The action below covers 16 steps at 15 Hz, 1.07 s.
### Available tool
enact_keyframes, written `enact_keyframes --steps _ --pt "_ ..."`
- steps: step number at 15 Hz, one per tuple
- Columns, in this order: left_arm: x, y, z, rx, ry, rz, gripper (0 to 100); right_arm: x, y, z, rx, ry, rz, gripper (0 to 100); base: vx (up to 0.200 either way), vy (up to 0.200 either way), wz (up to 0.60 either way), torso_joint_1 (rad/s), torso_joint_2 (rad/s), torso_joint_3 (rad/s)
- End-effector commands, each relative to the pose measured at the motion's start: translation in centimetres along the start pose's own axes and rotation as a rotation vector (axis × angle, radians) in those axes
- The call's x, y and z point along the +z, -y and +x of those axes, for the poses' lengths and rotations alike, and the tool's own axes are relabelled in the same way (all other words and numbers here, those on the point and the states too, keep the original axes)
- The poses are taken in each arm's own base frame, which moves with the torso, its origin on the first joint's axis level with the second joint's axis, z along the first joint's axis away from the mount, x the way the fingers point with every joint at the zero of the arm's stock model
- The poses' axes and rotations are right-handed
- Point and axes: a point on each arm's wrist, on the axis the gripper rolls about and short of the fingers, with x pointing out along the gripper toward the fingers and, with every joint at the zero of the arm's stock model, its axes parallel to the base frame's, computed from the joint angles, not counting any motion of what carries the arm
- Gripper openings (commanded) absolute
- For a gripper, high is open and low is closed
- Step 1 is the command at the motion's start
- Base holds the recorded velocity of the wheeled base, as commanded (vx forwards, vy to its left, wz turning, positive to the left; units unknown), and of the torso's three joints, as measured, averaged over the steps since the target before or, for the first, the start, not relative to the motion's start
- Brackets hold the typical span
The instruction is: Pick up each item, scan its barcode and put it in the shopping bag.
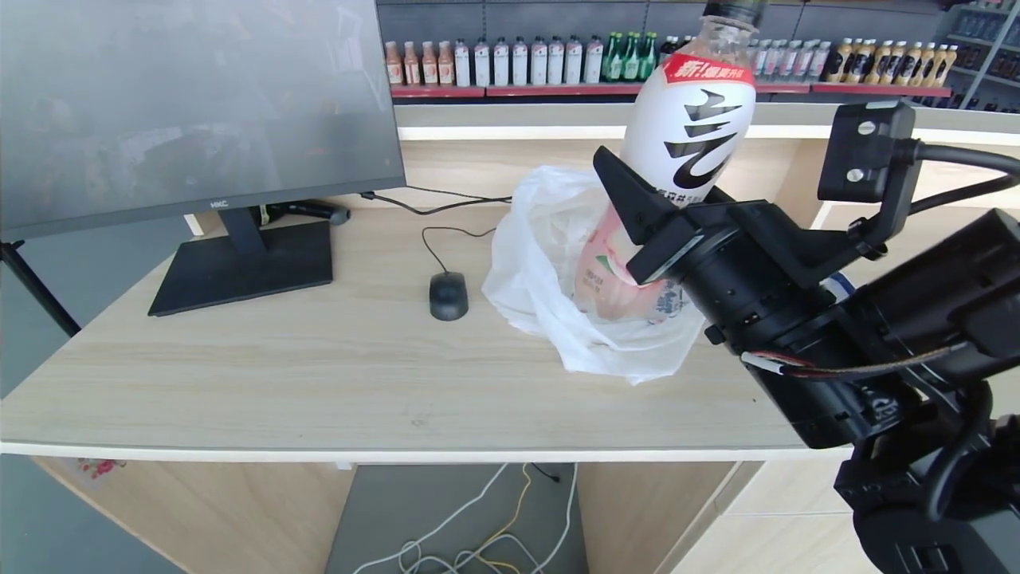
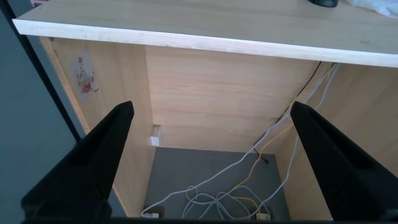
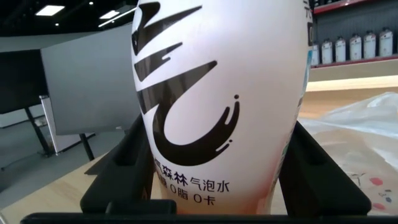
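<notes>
Right gripper (image 1: 665,215) clamped on the upright bottle (image 1: 689,119) at the shopping bag (image 1: 534,263) on the bench (image 1: 319,375), left gripper (image 2: 211,112) wide below the bench edge: apparently the bagging step, next requiring descent through the bag's mouth before release.

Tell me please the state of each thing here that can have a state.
bottle, upright, held at the shopping bag.
right claw, shut on the bottle.
left claw, open, holding nothing.
shopping bag, open, lying on the table.
monitor, screen dark.
</notes>
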Motion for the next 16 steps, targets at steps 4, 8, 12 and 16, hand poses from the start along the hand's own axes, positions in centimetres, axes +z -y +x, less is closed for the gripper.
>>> enact_keyframes --steps 4,8,12,16 --pt "0.0 0.0 0.0 -0.002 0.0 0.0 100 -0.7 1.2 0.0 -0.005 -0.023 -0.001 0 0.0 0.0 0.0 0.0 0.0 0.0" --pt "0.0 0.0 0.0 0.0 0.0 0.0 100 -3.5 5.3 0.5 0.012 -0.099 -0.084 0 0.0 0.0 0.0 0.0 0.0 0.0" --pt "0.0 0.0 0.0 -0.002 0.0 0.0 100 -5.8 7.4 2.3 -0.029 -0.101 -0.11 0 0.0 0.0 0.0 0.0 0.0 0.0" --pt "0.0 0.0 0.0 0.0 0.0 0.0 100 -6.6 10.1 4.2 -0.083 -0.066 -0.144 0 0.0 0.0 0.0 0.0 0.0 0.0"
